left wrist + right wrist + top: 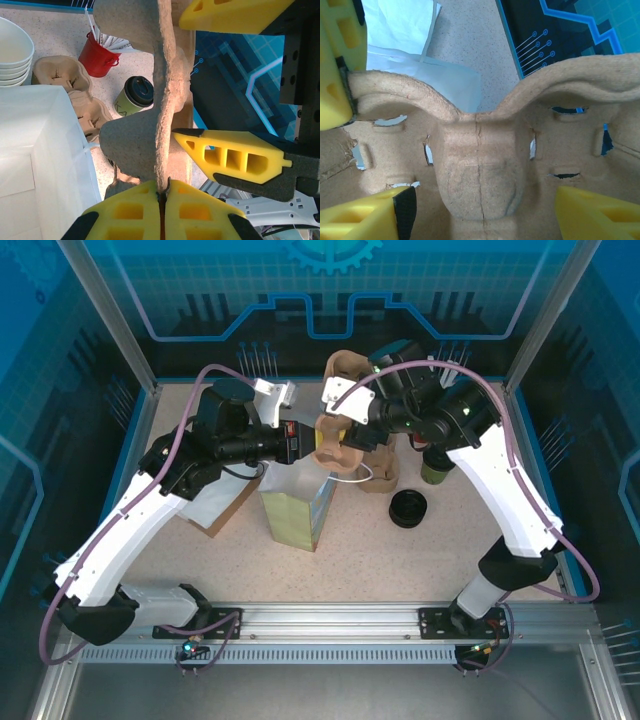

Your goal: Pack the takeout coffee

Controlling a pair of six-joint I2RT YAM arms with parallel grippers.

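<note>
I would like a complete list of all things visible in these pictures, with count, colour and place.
paper bag: one, white and green, upright in the middle.
takeout coffee: one, olive-green with black lid, standing right of the bag.
held cup carrier: one, brown, in the air above the bag.
spare cup carriers: several, brown, right of and behind the bag.
black lids: one short stack, black, front right.
red bucket: one, red, beyond the coffee.
stacked white containers: one stack, white, next to the spare carriers.
left end effector: one, yellow fingers, shut on the held cup carrier's edge.
right end effector: one, yellow fingers, open around its middle.
</note>
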